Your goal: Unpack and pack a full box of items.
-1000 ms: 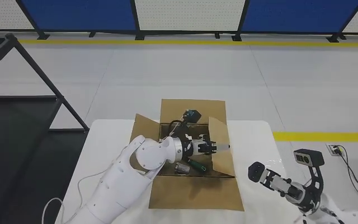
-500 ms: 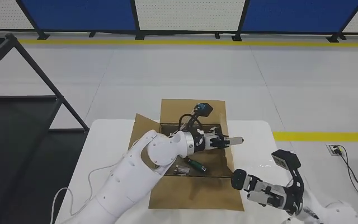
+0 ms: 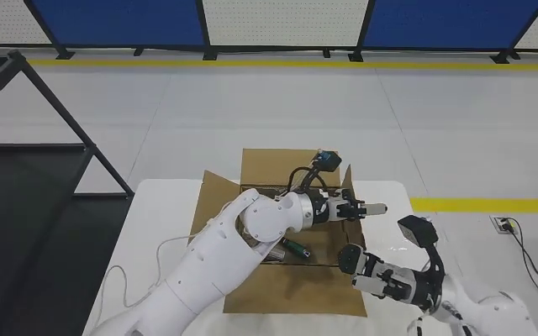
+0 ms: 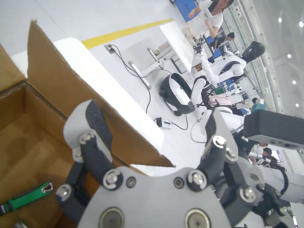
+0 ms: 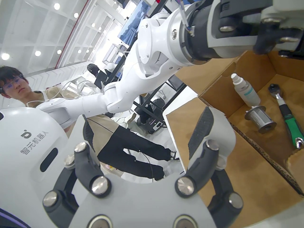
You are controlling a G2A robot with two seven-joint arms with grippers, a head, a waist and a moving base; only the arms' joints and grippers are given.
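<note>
Box (image 3: 290, 164) open at mid table (image 3: 160, 218) from above, flaps spread; green-handled wrench (image 3: 294, 247) on the floor by the 6 o'clock wall, long axis roughly 10 to 4, metal cup (image 3: 273, 252) just beside at its 9. Left gripper (image 3: 374, 209) out past the 3 o'clock flap, wrench off at its 8; right gripper (image 3: 346, 254) by the 4 o'clock corner, wrench at its 9 and nearer, so probably better placed for a pick. From the left wrist: left gripper (image 4: 152, 112) jaws apart, nothing between, wrench (image 4: 26, 199) down inside the box (image 4: 71, 77). From the right wrist: right gripper (image 5: 147, 119) jaws apart and empty; bottle (image 5: 245, 90), metal cup (image 5: 260, 118) and wrench (image 5: 286, 117) side by side on the box (image 5: 237, 162) floor, wrench head at the far end, handle end nearer these jaws.
</note>
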